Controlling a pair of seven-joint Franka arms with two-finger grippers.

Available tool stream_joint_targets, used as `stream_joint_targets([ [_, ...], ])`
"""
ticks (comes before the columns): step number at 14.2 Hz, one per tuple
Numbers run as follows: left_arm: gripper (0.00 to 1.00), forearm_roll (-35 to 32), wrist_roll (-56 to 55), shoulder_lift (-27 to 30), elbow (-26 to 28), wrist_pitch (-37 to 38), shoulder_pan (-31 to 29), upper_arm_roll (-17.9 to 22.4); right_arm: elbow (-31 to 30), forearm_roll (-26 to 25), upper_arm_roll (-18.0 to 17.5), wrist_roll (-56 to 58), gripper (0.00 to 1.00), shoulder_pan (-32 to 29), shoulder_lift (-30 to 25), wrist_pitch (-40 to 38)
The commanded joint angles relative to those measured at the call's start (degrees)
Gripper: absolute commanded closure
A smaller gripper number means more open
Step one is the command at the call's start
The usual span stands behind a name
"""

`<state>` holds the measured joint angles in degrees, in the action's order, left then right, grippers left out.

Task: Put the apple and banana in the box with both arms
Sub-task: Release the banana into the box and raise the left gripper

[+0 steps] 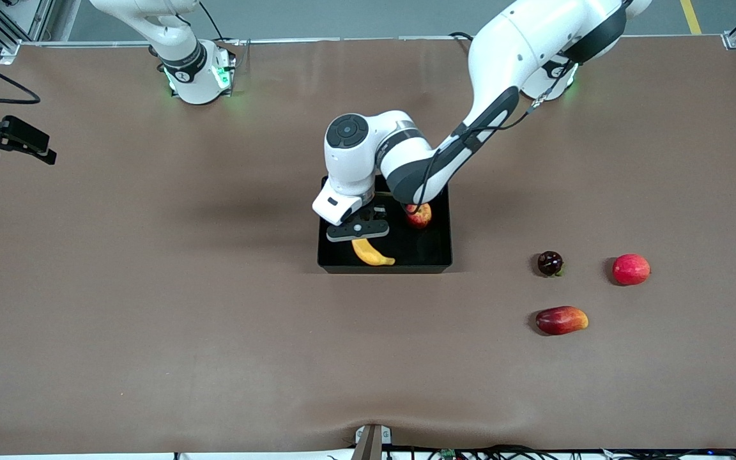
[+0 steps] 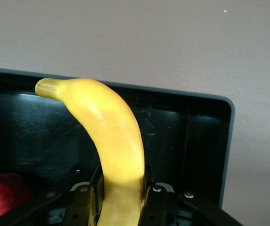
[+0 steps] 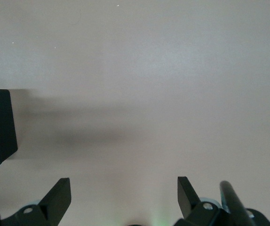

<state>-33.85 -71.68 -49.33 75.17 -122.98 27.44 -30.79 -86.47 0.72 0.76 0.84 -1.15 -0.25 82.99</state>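
We find the banana (image 1: 372, 253) inside the box (image 1: 435, 260), in the part of the tray nearest the front camera, with its free end curving toward the wall on that side. In the left wrist view the banana (image 2: 111, 141) rises from between the two fingers (image 2: 156, 207) of the left gripper (image 2: 121, 207), which are closed on its lower portion; its stem end points at the glossy black wall of the box (image 2: 205, 141). We cannot tell whether the fruit already touches the tray floor.

The apple (image 1: 418, 215) also sits in the box, farther from the front camera than the banana and toward the left arm's end of the tray, partly covered by the arm above it. In the left wrist view a red edge of the apple (image 2: 3, 195) shows beside the gripper.

The left gripper (image 1: 358, 231) is over the box, its arm reaching in from the base at the top of the front view.

The right gripper (image 1: 7, 137) hangs above the bare table (image 1: 151, 319) at the right arm's end, well apart from the box; this arm waits. In the right wrist view we see its fingers (image 3: 59, 197) spread wide with nothing between them, and one corner of the box (image 3: 1, 127).

Three other fruits lie on the table toward the left arm's end: a dark round fruit (image 1: 550, 263), a pinkish-red round fruit (image 1: 631, 269) beside it, and an elongated red-yellow fruit (image 1: 561, 320) nearer the front camera
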Motion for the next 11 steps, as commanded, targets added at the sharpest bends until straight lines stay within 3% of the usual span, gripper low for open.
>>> stream_joint_targets([
  [1,1.00,0.54,-1.18,-2.08,-1.52,-2.52,1.91,1.52,-0.46,-0.02,-1.02,0.65,0.00,-1.75,-0.72,-0.37],
  [6,1.00,0.02,-0.13,-4.45,-1.26,-2.87,2.79,2.58,-0.54,-0.02,-0.94,0.65,0.00,-1.92,-0.72,-0.64],
  [8,0.85,-0.16,0.14,-5.42,-1.08,-3.23,2.88,2.58,-0.46,-0.02,-1.02,0.65,0.00,-1.93,-0.72,-0.73],
  [9,0.69,-0.25,0.31,-5.77,-1.08,-3.32,2.79,2.58,-0.46,-0.02,-0.94,0.65,0.00,-2.01,-0.72,-0.73],
  [10,0.42,-0.34,0.40,-6.04,-1.08,-3.32,2.79,2.58,-0.54,-0.02,-1.02,0.65,0.00,-2.01,-0.72,-0.73],
  [11,0.00,-0.42,1.01,-5.87,-1.08,-3.32,2.79,2.58,-0.46,-0.02,-0.94,0.65,0.00,-2.01,-0.72,-0.64],
])
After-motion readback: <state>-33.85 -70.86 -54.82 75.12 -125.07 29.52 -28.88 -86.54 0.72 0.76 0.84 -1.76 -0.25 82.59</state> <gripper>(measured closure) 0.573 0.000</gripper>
